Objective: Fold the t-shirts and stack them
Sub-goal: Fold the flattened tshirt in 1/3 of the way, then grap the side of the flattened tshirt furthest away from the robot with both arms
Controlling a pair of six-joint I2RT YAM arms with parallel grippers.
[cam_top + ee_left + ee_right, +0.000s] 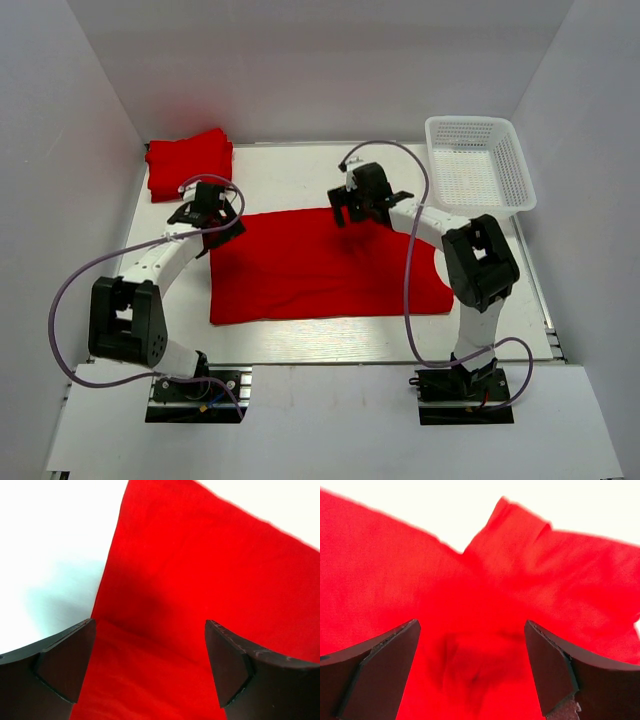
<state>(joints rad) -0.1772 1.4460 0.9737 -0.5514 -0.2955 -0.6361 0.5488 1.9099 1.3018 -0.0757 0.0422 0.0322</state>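
A bright red t-shirt (320, 265) lies spread flat in the middle of the white table, partly folded into a wide rectangle. A stack of folded red t-shirts (188, 162) sits at the back left. My left gripper (212, 222) is open over the shirt's back left corner, with red cloth (165, 580) between and below its fingers (65, 657). My right gripper (350, 212) is open over the shirt's back edge near the middle, above rumpled red cloth (485, 630); neither holds anything.
A white plastic mesh basket (515, 175) stands at the back right. White walls close in the table on three sides. Light purple cables loop from both arms over the table's sides.
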